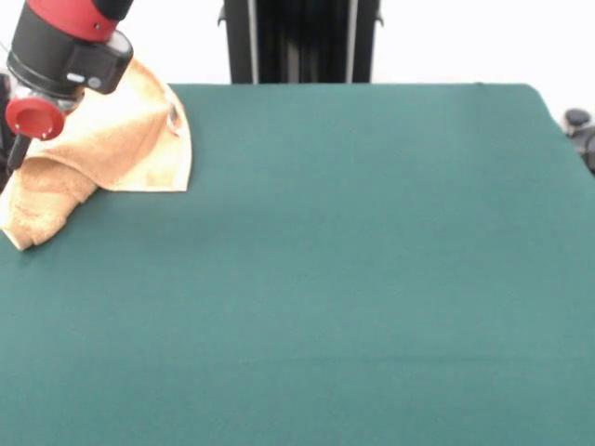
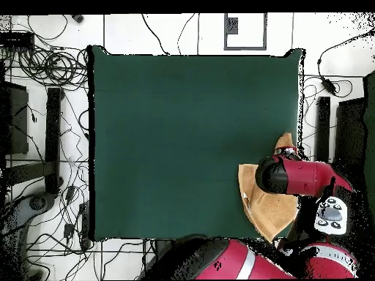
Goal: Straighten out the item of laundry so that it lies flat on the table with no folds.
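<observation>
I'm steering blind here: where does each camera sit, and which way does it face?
Front view: across the table, facing the robot; the arm's red and black end hangs over the towel.
Overhead view: above, looking straight down; the arm reaches over the towel.
Both show towel, table and arm; the gripper's state isn't visible.

The towel (image 1: 112,149) is plain golden-orange (no stripes visible) on the dark green table (image 1: 353,279), beneath the red-and-black arm (image 1: 65,46).

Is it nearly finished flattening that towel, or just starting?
Nothing looks done yet: the towel is bunched and folded at the edge of the table. The arm is right over it, its gripper partly in view. Spreading it flat is all still ahead.
</observation>
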`<act>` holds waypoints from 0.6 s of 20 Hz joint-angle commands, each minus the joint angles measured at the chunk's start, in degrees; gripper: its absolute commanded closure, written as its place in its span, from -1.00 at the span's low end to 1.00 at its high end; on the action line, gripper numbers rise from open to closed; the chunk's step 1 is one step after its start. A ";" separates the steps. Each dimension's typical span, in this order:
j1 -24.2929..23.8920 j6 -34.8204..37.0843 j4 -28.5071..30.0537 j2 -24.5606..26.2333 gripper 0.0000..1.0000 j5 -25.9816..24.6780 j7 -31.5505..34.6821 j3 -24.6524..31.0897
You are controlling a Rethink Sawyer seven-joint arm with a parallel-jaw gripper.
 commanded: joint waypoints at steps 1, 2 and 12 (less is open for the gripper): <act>0.37 -1.89 6.67 0.22 1.00 -2.44 -8.17 9.72; 0.31 -1.98 6.66 0.19 1.00 -2.57 -8.18 9.81; -0.24 -2.33 6.90 -0.21 1.00 -3.89 -7.70 10.67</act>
